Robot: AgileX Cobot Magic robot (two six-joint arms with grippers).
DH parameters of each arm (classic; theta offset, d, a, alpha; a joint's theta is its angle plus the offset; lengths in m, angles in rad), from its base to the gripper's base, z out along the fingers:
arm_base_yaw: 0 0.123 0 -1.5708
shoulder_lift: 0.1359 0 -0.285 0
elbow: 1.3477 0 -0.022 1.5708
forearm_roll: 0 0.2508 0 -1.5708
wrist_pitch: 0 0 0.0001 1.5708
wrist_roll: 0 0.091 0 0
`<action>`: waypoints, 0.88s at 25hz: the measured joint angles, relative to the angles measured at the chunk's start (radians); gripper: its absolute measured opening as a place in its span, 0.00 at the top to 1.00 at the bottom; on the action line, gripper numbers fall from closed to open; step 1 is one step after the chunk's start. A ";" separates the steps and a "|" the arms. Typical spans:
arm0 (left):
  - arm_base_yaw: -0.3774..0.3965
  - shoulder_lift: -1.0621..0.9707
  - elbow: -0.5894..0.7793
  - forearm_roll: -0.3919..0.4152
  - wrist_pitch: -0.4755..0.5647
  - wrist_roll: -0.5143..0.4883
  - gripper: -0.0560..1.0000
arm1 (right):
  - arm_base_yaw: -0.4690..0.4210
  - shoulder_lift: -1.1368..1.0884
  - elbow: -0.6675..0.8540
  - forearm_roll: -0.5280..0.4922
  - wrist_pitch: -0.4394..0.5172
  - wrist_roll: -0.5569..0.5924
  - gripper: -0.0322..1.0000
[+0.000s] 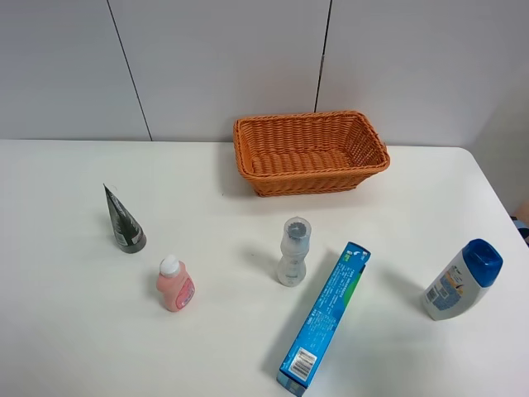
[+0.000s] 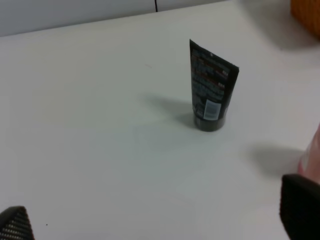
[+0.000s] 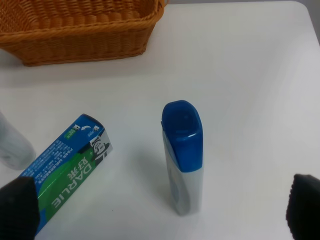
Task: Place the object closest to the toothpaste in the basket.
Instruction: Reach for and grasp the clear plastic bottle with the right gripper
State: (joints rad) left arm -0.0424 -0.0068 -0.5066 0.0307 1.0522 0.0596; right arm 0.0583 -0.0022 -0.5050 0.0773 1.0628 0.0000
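My left gripper (image 2: 157,216) and right gripper (image 3: 161,204) both hang empty with fingers wide apart, while the clear bottle (image 1: 293,252) stands upright on the white table (image 1: 83,331), just at eleven o'clock of the Darlie toothpaste box (image 1: 324,318), the wicker basket (image 1: 306,180) at its twelve o'clock.

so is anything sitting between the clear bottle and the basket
Nothing visible. The clear bottle stands beside the toothpaste box, and only bare table lies between it and the basket behind.
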 joint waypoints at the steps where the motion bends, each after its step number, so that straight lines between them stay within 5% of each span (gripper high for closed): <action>1: 0.000 0.000 0.000 0.000 0.000 0.000 0.01 | 0.000 0.000 0.000 0.000 0.000 0.000 0.01; 16: 0.000 0.000 0.000 0.000 0.000 0.000 0.01 | 0.003 0.000 -0.004 0.043 -0.001 -0.010 0.01; 22: 0.000 0.000 0.000 0.000 0.000 0.000 0.01 | 0.038 0.235 -0.125 0.196 -0.007 -0.202 0.01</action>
State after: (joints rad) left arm -0.0424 -0.0068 -0.5066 0.0307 1.0520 0.0596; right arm 0.0965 0.2330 -0.6303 0.2737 1.0559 -0.2020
